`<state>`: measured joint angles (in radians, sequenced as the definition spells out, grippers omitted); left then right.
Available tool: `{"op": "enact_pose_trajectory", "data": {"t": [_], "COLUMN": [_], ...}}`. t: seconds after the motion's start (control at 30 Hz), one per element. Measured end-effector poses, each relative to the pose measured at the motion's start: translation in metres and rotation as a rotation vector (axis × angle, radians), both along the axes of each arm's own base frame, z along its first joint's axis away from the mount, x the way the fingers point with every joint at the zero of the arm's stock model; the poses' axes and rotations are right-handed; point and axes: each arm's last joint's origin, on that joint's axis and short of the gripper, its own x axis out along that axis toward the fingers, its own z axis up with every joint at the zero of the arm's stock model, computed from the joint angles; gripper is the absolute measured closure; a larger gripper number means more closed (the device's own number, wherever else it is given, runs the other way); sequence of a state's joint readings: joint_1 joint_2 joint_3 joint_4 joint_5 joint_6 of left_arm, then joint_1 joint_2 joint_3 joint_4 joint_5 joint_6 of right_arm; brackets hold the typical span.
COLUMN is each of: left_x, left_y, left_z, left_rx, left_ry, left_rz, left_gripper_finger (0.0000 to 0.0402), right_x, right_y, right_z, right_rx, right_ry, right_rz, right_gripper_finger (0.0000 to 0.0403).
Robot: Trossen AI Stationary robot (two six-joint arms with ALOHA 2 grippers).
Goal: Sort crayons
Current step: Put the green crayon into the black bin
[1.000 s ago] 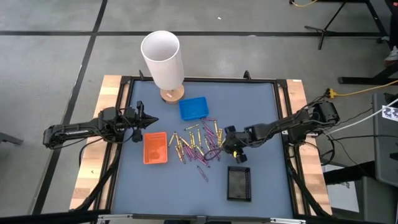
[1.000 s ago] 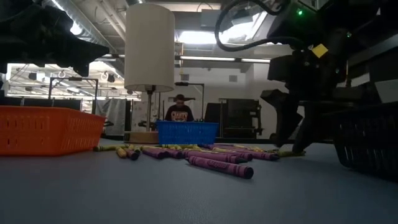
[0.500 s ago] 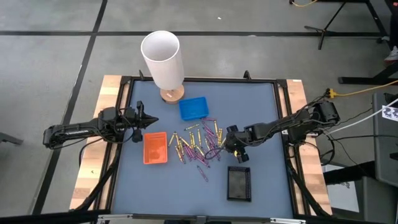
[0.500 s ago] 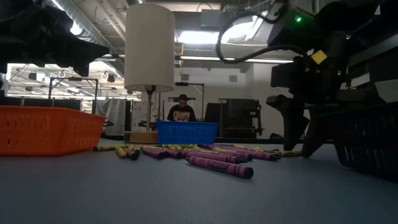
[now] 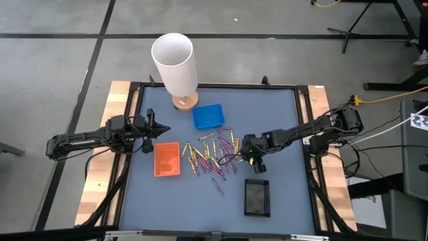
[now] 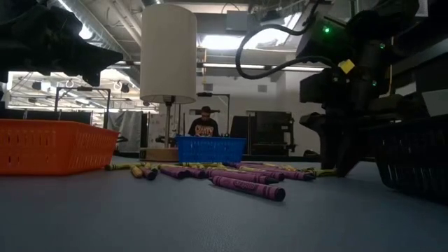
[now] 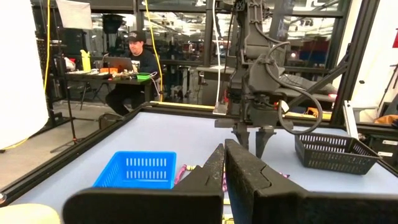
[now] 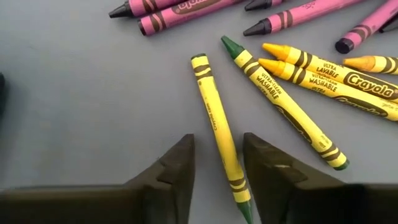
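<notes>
Several crayons (image 5: 212, 158), yellow, gold and purple-pink, lie scattered flat on the blue-grey mat at mid-table. My right gripper (image 5: 245, 155) points steeply down at the pile's right edge. It is open, and its fingers (image 8: 177, 165) stand on either side of one yellow crayon with green ends (image 8: 213, 109), a narrow gap showing on each side. The crayon lies flat on the mat. My left gripper (image 5: 163, 129) waits shut and level at the left edge, above the orange tray.
An orange tray (image 5: 166, 158) lies left of the pile, a blue tray (image 5: 208, 116) beyond it, a black tray (image 5: 257, 197) nearer the front. A white lamp (image 5: 175, 63) stands at the far edge. Two yellow crayons (image 8: 305, 78) lie close to the straddled one.
My right gripper has rolled a little over the pile's right edge, and its fingers have drawn closer together around the yellow crayon. The crayons have stayed where they were.
</notes>
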<state>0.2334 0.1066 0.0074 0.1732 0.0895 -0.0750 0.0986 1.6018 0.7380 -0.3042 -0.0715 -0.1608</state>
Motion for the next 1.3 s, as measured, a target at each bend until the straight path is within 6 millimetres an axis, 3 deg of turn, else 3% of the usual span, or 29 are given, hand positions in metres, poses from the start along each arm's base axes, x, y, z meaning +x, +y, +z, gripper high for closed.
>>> {"op": "enact_pose_trajectory", "data": {"t": [0.37,0.77,1.0,1.3], "left_x": [0.000,0.000,0.000,0.000], "left_y": [0.000,0.000,0.000,0.000], "left_z": [0.000,0.000,0.000,0.000], "left_rx": [0.000,0.000,0.000,0.000], "left_ry": [0.000,0.000,0.000,0.000], "left_rz": [0.000,0.000,0.000,-0.001], "left_gripper_finger": [0.0401,0.0401,0.0401,0.0401], "right_x": [0.001,0.005,0.020,0.040], "right_y": [0.000,0.000,0.001,0.005], "right_z": [0.000,0.004,0.028,0.075], "right_rx": [-0.007,-0.007,-0.015,0.049], "right_ry": [-0.012,-0.011,-0.016,-0.023], "right_rz": [-0.003,-0.003,-0.006,0.019], "right_gripper_finger": [0.0372,0.0375,0.0375,0.0375]}}
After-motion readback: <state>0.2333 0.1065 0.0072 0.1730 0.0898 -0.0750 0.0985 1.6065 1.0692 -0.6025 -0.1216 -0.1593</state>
